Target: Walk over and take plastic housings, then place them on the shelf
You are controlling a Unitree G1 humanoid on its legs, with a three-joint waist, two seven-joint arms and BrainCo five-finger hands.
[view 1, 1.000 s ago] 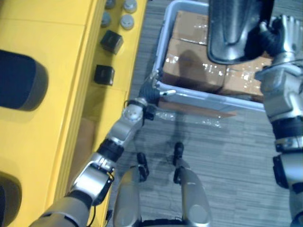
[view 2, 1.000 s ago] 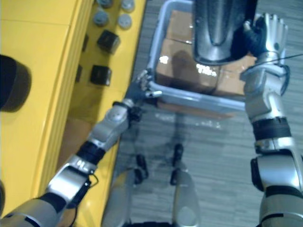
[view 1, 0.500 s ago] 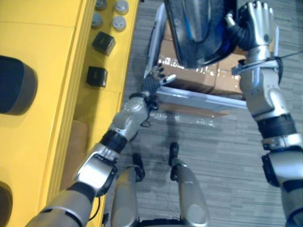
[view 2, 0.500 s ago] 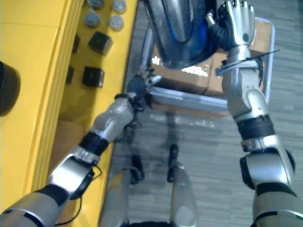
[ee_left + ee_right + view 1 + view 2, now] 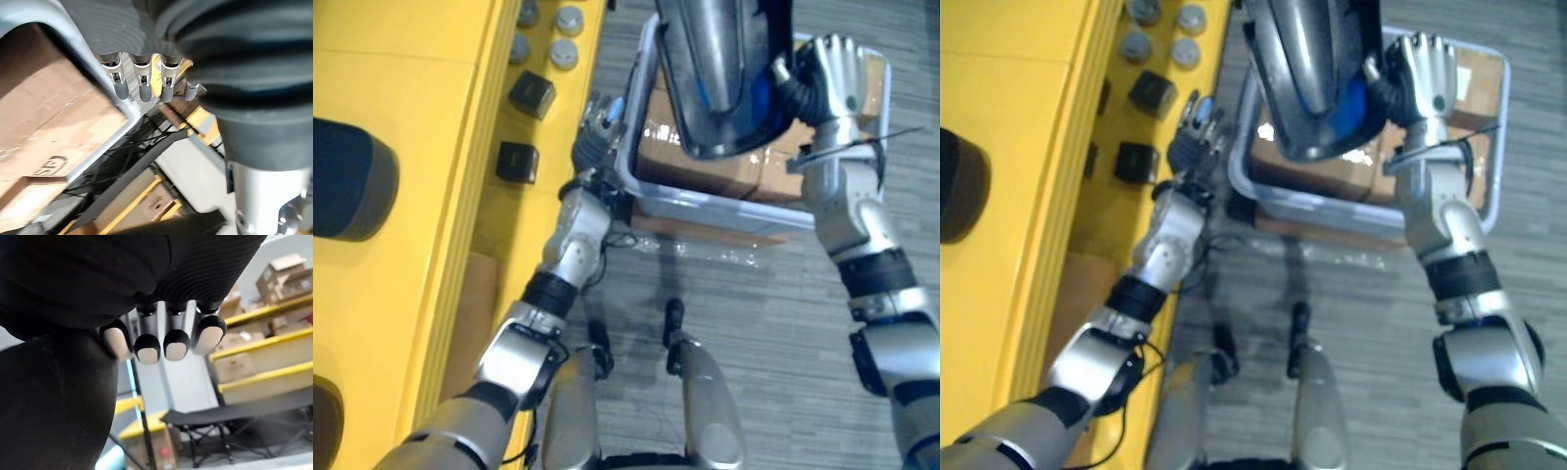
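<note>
Left eye view: transfer step, right hand fingers curled on housing held beside it above bin, left hand spread and empty near shelf; next, probably swing housing shelfward.

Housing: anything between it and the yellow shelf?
Yes. The housing is up over the bin in the right hand, and the open left hand stands at the bin's corner, between it and the shelf. On the nearest shelf edge, two black blocks and grey caps take up space.
</note>
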